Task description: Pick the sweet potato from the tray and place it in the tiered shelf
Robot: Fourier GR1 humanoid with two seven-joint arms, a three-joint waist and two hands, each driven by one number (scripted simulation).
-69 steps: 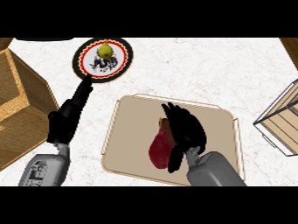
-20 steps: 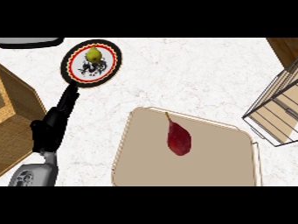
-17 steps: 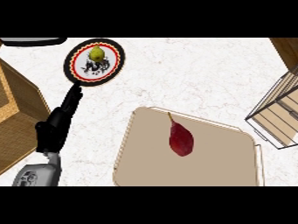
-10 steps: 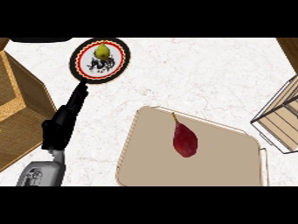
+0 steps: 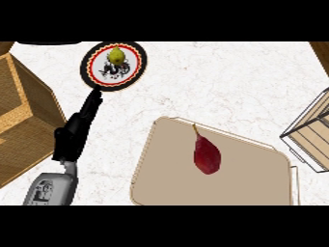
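a: where's the sweet potato point(image 5: 206, 154) sitting?

b: on the tray point(image 5: 252, 185), about mid-tray, untouched. its long axis runs from the tray's far edge toward the near edge, thin tail pointing away, fat end nearest the robot.

a: and the tiered shelf point(image 5: 322, 137)?

b: just beside the tray's right edge, wire frame with slatted levels. so the carry goes rightward off the tray.

a: which hand is closer?

b: only 1 shows. the left hand point(image 5: 74, 137) is well to the tray's left, out over the counter point(image 5: 217, 82), fingers straight and stretched toward the round plate point(image 5: 114, 65) with the yellow fruit. it has hold of nothing; whether the fingertips touch the plate's rim i can't tell. the right hand isn't visible at all.

a: so who should pick?

b: my guess is the right side, since the shelf lies off that edge of the tray, gripping across the fat middle.
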